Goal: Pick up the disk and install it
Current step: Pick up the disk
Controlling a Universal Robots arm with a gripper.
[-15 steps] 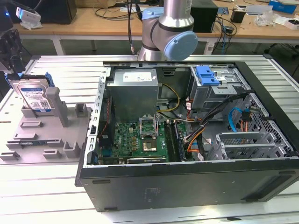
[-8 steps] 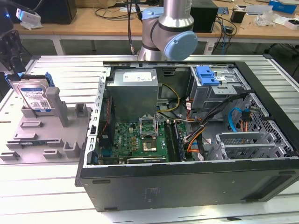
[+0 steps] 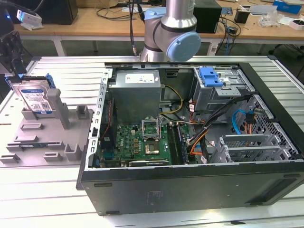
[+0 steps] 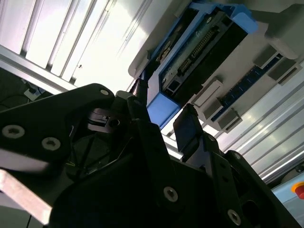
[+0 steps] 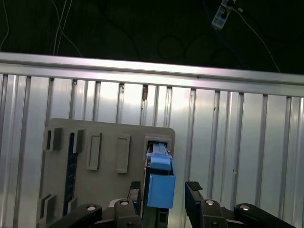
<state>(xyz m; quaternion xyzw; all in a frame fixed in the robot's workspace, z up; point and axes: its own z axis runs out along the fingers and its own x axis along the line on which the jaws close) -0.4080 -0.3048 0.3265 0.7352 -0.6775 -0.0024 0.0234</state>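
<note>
The disk (image 3: 35,97) stands on edge in the grey fixture plate (image 3: 42,140) at the exterior view's left, its white-and-blue label facing out and its blue carrier frame round its edges. My black gripper (image 3: 15,70) hangs just above its top edge. In the first wrist view the gripper (image 5: 164,194) is open, its fingers (image 5: 192,191) straddling the blue carrier end of the disk (image 5: 160,186), with a gap on one side. In the second wrist view the gripper (image 4: 164,121) likewise straddles a corner of the disk (image 4: 199,52).
An open computer case (image 3: 190,180) lies at the exterior view's centre and right, with a grey drive cage with a blue latch (image 3: 211,78) at its back. The arm's base (image 3: 171,38) stands behind it. The ribbed metal table (image 5: 228,142) ends beyond the fixture plate (image 5: 95,137).
</note>
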